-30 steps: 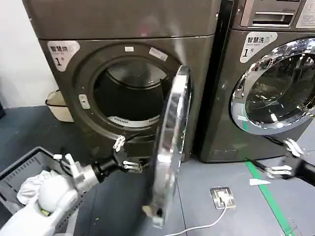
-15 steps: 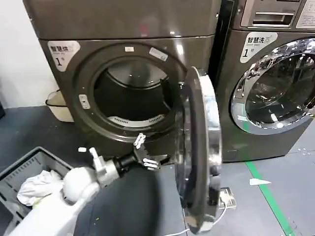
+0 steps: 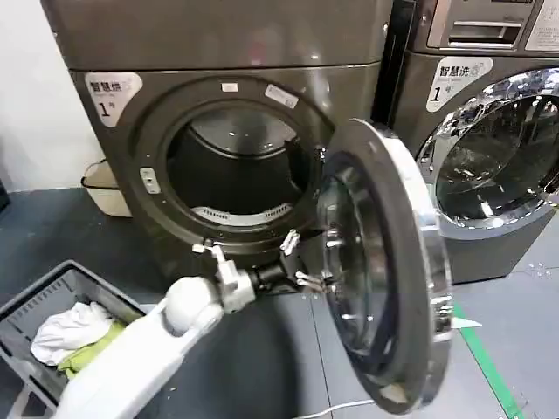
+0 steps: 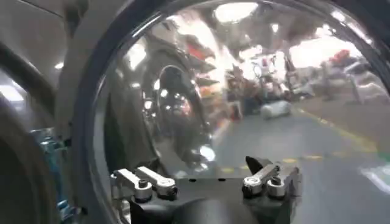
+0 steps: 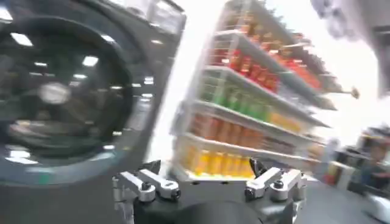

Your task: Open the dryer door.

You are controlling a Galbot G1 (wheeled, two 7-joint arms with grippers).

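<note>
Over the last second the dryer door has swung from edge-on to well clear of the drum opening, pushed from inside by the left gripper with jaws spread and empty, so the opening looks nearly finished.

I see the neighbouring washer cut off by the edge; shelves blurred; laundry basket partly cropped.

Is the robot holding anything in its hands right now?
No, nothing. The left gripper is open, its fingers spread beside the inner face of the big round chrome-ringed dryer door, not clamped on it. The right gripper is open too, holding nothing.
</note>
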